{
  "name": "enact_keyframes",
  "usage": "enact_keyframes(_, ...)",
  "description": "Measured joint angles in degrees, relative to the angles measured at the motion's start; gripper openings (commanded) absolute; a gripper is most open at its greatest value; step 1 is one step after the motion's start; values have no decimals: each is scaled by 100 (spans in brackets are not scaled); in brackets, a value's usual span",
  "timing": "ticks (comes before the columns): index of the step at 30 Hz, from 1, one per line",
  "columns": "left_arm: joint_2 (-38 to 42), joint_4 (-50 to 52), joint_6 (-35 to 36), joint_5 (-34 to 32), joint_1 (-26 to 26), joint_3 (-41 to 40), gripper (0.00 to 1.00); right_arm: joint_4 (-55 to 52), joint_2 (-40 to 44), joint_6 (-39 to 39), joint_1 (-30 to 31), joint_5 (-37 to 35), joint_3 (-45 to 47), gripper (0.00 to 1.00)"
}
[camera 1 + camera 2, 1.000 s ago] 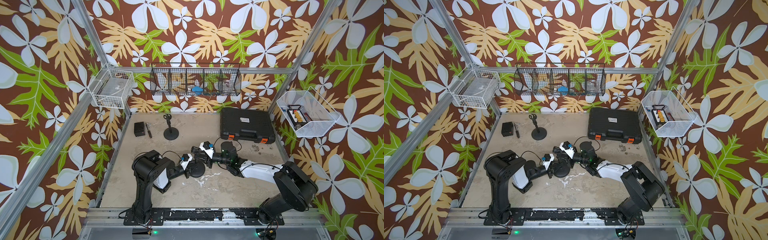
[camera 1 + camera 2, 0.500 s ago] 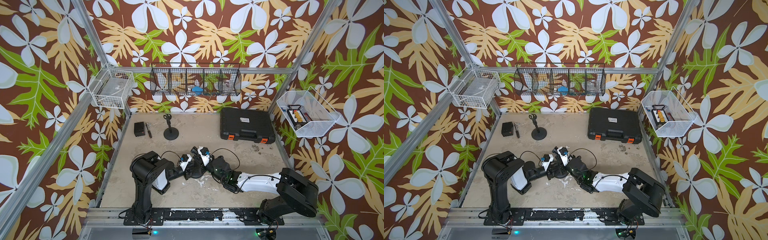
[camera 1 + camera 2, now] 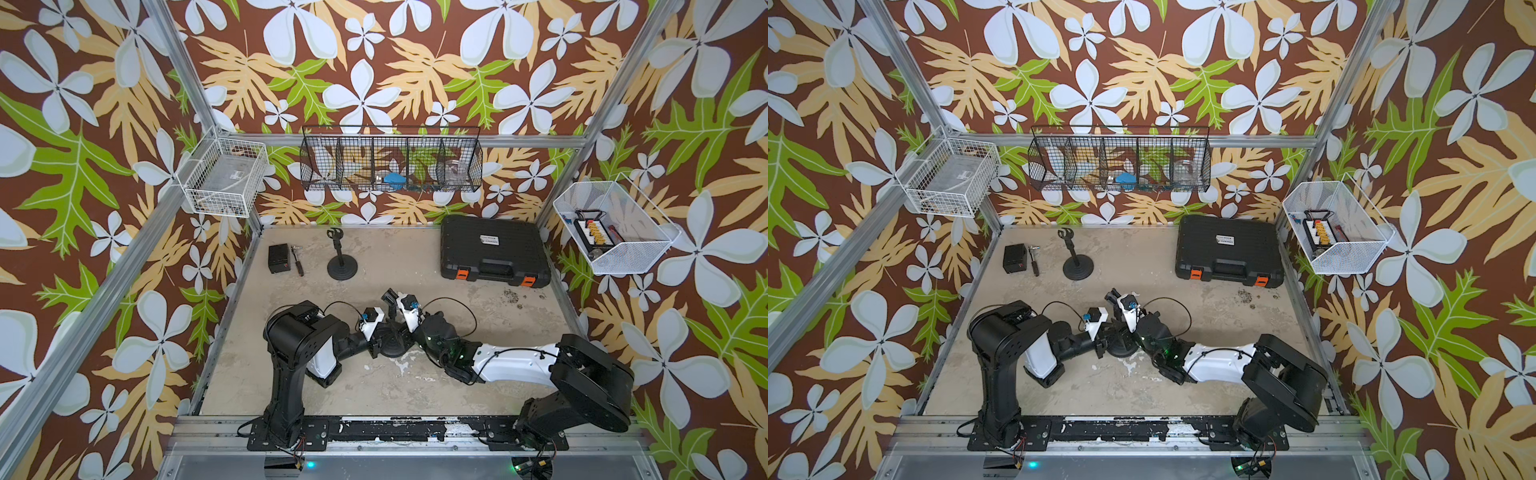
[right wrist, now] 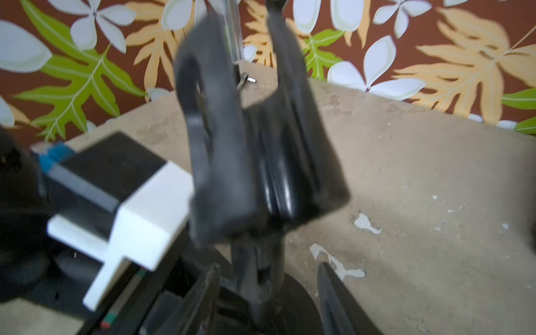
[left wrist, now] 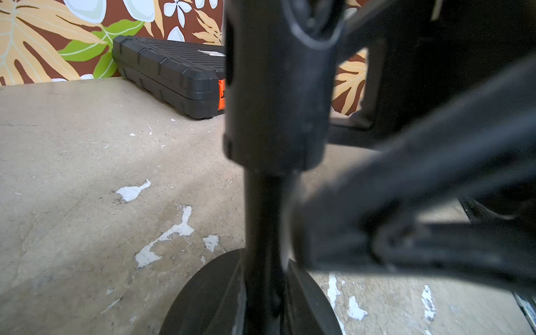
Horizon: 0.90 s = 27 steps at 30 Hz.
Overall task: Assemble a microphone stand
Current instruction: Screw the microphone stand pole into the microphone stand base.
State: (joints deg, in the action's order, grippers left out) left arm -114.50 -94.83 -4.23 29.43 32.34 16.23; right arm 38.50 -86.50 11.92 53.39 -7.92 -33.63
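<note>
The worn beige table (image 3: pixel 415 390), its coating flaking off in white patches, is carrying everything. A ribbed black plastic case (image 3: pixel 494 249) with orange latches is lying shut in the far right corner.

Close to the table's middle, a little toward the near edge, the matte black stand (image 3: pixel 392 332) is standing upright. Its round, domed base (image 3: pixel 392 347) is sitting flat on the surface. A thin round pole (image 5: pixel 261 220) is rising from it, and a forked clip (image 4: pixel 246 145) on a thick cylindrical collar is topping it.

The left gripper (image 3: pixel 376 349) is reaching in low from the left and clamping tight on the pole just above the base. The right gripper (image 3: pixel 402 337) is sitting on the opposite side, its jaws parted wide beside the pole and gripping nothing.

Near the far left corner a second stand (image 3: pixel 341 266) is standing assembled, beside a boxy black block (image 3: pixel 278 258) and a slim, metal-tipped tool (image 3: pixel 298 266).
</note>
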Motion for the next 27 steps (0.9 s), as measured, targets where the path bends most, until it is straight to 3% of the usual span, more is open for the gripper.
enact_keyframes(5, -20, -2, 39, -2, 0, -4, 16, 127, 402, -426, -538, 1340, 439, 69)
enact_keyframes(10, -37, -4, 96, 17, 0, 13, 15, 166, 643, -999, -1108, 2612, 702, 63)
enact_keyframes(15, -46, -7, 98, 24, 0, 15, 15, 96, 645, -1384, -1462, 3329, 621, 54)
enact_keyframes(21, -46, -7, 98, 35, -2, 15, 15, 72, 557, -1539, -1989, 3943, 452, 51)
enact_keyframes(27, -46, -7, 98, 35, -2, 11, 15, -173, 297, -1742, -2065, 4439, -87, 51)
